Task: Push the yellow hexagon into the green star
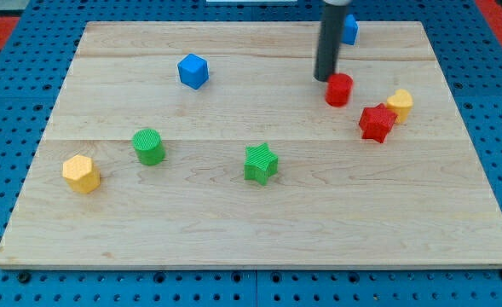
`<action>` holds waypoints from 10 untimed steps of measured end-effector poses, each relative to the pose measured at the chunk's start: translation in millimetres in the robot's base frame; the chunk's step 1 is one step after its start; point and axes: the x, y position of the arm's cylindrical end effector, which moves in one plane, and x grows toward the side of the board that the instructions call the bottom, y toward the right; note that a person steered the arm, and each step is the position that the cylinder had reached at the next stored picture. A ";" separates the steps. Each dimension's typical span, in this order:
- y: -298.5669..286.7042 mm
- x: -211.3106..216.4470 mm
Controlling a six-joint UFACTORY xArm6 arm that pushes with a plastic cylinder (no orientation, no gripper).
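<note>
The yellow hexagon (81, 173) lies near the view's left edge of the wooden board, low down. The green star (261, 163) lies near the board's middle, well to the right of the hexagon. A green cylinder (148, 146) stands between them, a little higher up. My tip (325, 78) is at the upper right, just left of and touching or nearly touching the red cylinder (339, 89), far from both the hexagon and the star.
A blue cube (193, 70) sits at the upper left of middle. A blue block (349, 28) is partly hidden behind the rod at the top. A red star (377, 122) and a yellow block (399, 105) touch at the right. The board's bottom edge (251, 260) meets blue pegboard.
</note>
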 end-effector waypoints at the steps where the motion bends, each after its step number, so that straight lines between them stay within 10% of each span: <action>1: -31.9 6.2; 3: -274.7 28.4; 4: -294.1 29.4; 6: -404.4 162.6; 10: -229.6 186.0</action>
